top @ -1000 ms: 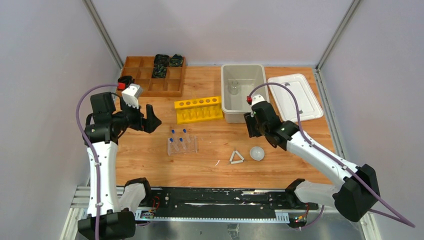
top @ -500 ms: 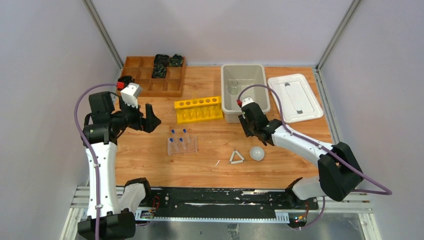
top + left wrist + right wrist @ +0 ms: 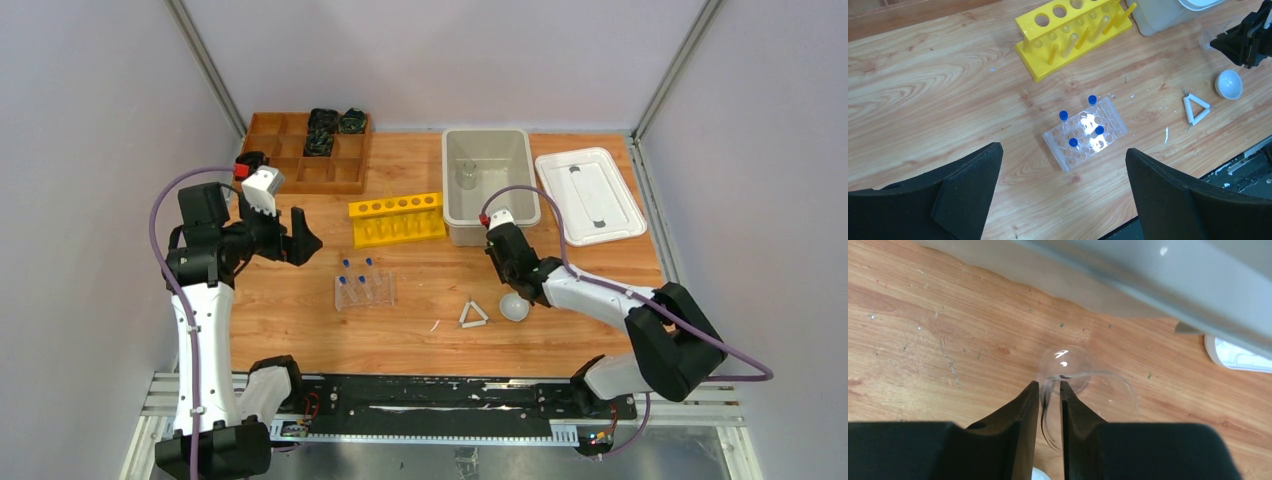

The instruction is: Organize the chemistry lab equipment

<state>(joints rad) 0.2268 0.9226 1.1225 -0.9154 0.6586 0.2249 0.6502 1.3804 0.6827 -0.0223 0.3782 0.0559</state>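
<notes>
My right gripper (image 3: pixel 1049 386) is low over the table in front of the grey bin, with its two fingers shut on the rim wall of a small clear glass beaker (image 3: pixel 1075 365). It is hidden by the gripper in the top view (image 3: pixel 508 272). A second beaker (image 3: pixel 467 176) stands inside the bin. The white round dish (image 3: pixel 514 306) and the white triangle frame (image 3: pixel 473 315) lie just near of that gripper. The clear plastic tube rack (image 3: pixel 1085 134) holds several blue-capped tubes (image 3: pixel 1063 115). My left gripper (image 3: pixel 1063 190) is open and empty, held high to the left of the rack (image 3: pixel 365 290).
The grey bin (image 3: pixel 520 215) stands at the back centre, with its white lid (image 3: pixel 590 195) lying to its right. A yellow six-hole rack (image 3: pixel 397 220) stands left of the bin. A wooden compartment tray (image 3: pixel 290 150) with black items is at the back left.
My right gripper has come down from the bin's front wall to the table by the white dish. The left arm has not moved.
</notes>
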